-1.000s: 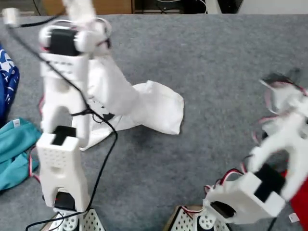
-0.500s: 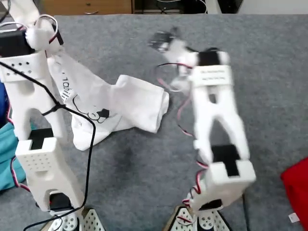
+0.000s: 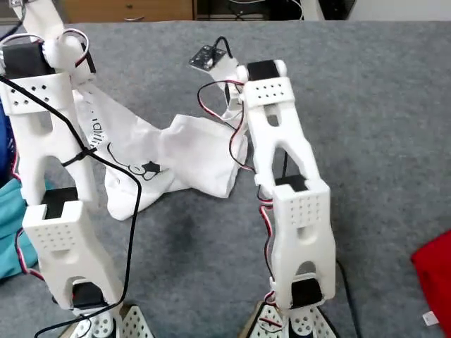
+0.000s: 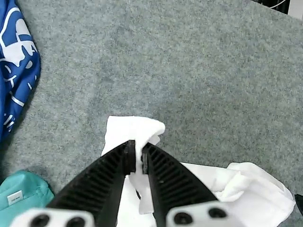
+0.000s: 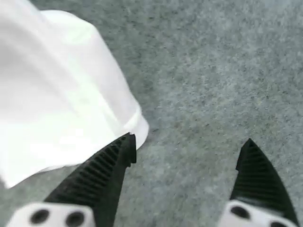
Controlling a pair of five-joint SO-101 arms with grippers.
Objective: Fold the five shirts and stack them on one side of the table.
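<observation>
On the grey table [image 3: 394, 105] — left gripper [image 4: 137, 150] pinches white shirt [image 3: 190, 151], right gripper [image 5: 189, 142] spread beside it.

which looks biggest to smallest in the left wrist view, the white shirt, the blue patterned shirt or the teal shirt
1. white shirt: largest, though the left gripper hides part of it.
2. blue patterned shirt: cut off by the picture's edge.
3. teal shirt: smallest, also cut off, so true sizes stay unsure.
</observation>
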